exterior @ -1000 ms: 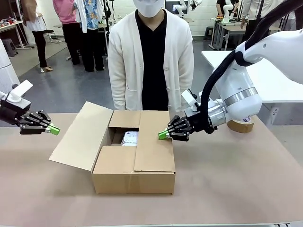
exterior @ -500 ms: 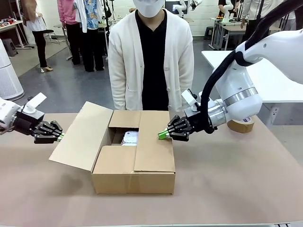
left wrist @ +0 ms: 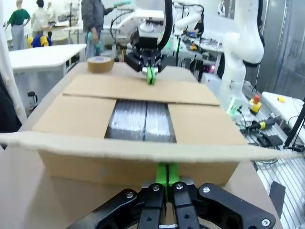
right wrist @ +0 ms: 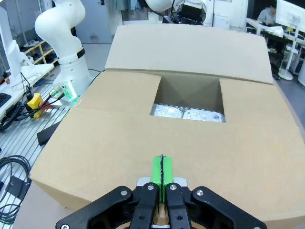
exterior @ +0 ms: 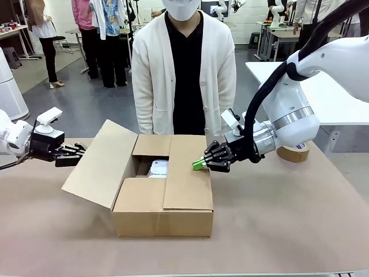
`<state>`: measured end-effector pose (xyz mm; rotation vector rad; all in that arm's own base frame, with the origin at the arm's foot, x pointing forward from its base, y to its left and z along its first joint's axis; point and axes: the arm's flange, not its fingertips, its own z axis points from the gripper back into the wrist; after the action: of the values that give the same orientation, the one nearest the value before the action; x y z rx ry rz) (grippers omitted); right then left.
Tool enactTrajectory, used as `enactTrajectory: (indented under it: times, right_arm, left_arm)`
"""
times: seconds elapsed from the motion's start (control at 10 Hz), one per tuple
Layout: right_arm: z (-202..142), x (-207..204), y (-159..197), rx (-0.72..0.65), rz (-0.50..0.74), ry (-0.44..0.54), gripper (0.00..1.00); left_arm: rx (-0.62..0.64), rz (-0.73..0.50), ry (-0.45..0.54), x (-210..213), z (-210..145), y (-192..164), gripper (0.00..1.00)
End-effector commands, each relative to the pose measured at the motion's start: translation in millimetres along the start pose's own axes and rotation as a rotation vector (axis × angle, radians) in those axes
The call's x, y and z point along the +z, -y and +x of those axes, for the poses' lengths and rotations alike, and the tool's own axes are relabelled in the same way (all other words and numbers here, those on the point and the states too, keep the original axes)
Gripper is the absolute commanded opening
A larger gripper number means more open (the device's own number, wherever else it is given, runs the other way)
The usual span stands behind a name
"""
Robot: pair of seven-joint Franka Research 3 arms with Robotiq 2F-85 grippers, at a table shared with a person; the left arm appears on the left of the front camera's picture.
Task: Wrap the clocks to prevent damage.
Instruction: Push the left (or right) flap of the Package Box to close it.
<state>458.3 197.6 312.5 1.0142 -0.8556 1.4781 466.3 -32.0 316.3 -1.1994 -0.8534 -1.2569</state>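
Cardboard box (exterior: 162,216) on a brown table (exterior: 288,225), viewed across it toward a person in a white cardigan (exterior: 151,69) standing at the far edge. The right flap (exterior: 187,184) and near flap (exterior: 141,195) lie folded flat; the left flap (exterior: 98,164) stands tilted outward. A bubble-wrapped bundle (exterior: 157,168) shows through the remaining gap. The right gripper (exterior: 199,164), fingers pressed together, rests its green tips on the right flap. The left gripper (exterior: 81,150), likewise closed, sits at the left flap's outer face; contact cannot be told. A tape roll (exterior: 293,152) lies at far right
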Motion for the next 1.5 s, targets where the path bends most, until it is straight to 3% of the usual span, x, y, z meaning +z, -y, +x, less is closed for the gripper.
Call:
enactTrajectory:
  times: [0.0, 0.5, 0.8, 1.3, 1.4]
  right_arm:
    - [-4, -2, 0, -0.014, -0.012, 0.002, 0.01]
    - [-4, -2, 0, -0.014, -0.012, 0.002, 0.01]
    - [-4, -2, 0, -0.014, -0.012, 0.002, 0.01]
    - [-4, -2, 0, -0.014, -0.012, 0.002, 0.01]
    - [-4, -2, 0, -0.014, -0.012, 0.002, 0.01]
  left_arm:
    - [-0.049, -0.026, 0.042, -17, 6, -6, 0.0]
    - [-0.064, -0.081, -0.054, -87, 17, -15, 0.0]
    - [-0.097, -0.049, -0.156, -114, 14, -27, 0.0]
    - [-0.135, 0.025, -0.311, -120, -3, -39, 0.0]
    - [-0.138, -0.016, -0.325, -117, -3, -33, 0.0]
